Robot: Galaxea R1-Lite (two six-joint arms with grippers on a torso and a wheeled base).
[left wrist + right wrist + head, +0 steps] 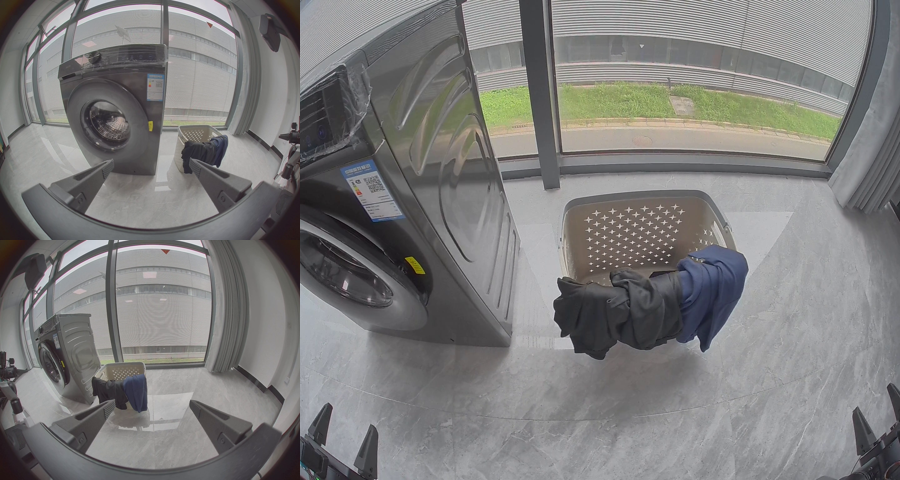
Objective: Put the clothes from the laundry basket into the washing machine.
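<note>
Left gripper (345, 437) and right gripper (878, 415): low in the foreground, well short of the laundry basket (637, 231), each claw spread wide and holding nothing. Black garment (619, 312) and blue garment (709, 294): draped touching over the basket's near rim and hanging down its outside, the blue one toward the basket's right. Washing machine (425, 187): just left of the basket, round door apparently shut, though its glass leaves this uncertain. Window (687, 75): behind the basket.
</note>
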